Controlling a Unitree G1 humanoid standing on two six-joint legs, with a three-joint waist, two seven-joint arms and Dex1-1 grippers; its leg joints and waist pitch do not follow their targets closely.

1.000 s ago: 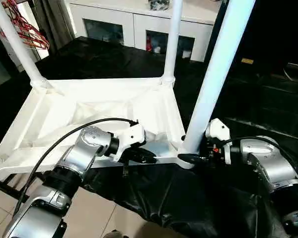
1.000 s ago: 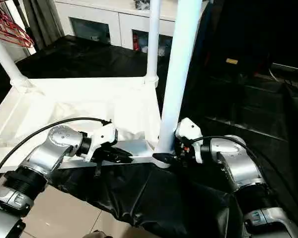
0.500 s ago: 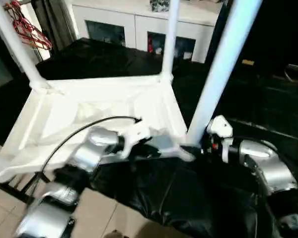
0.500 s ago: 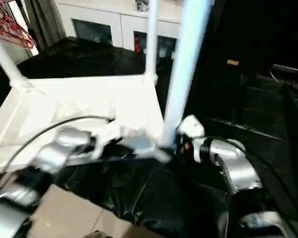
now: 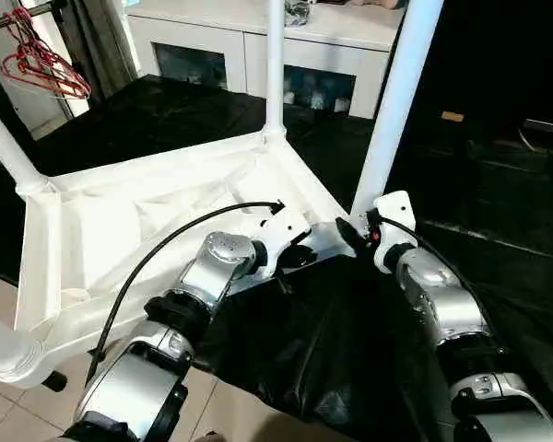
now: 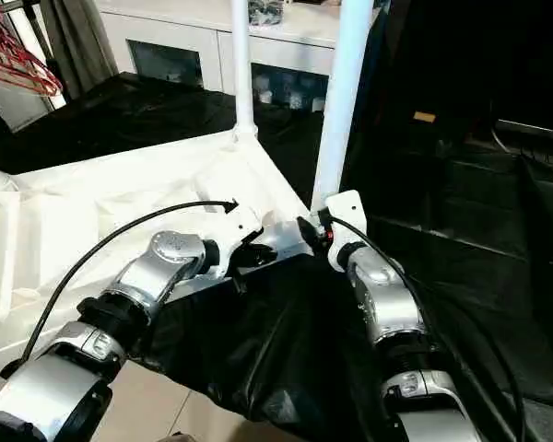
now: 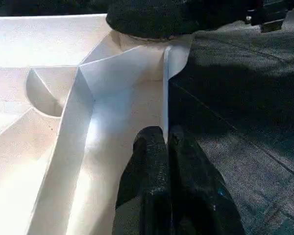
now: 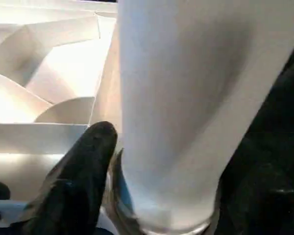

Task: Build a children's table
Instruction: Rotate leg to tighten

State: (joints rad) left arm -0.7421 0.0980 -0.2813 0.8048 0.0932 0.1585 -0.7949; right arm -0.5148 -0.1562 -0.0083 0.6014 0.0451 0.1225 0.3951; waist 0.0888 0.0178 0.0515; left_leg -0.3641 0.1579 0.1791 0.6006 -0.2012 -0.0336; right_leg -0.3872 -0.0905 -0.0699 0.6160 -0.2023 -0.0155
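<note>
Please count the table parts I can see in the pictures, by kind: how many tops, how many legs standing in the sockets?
Table top: 1
Legs standing in corner sockets: 4, far-left, far-right, near-right, near-left
Total: 5 parts

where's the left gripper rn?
In the head views the left gripper is at the near rim of the upturned table top, jaws shut on that thin edge, just left of the near-right leg, where the right gripper sits.
</note>
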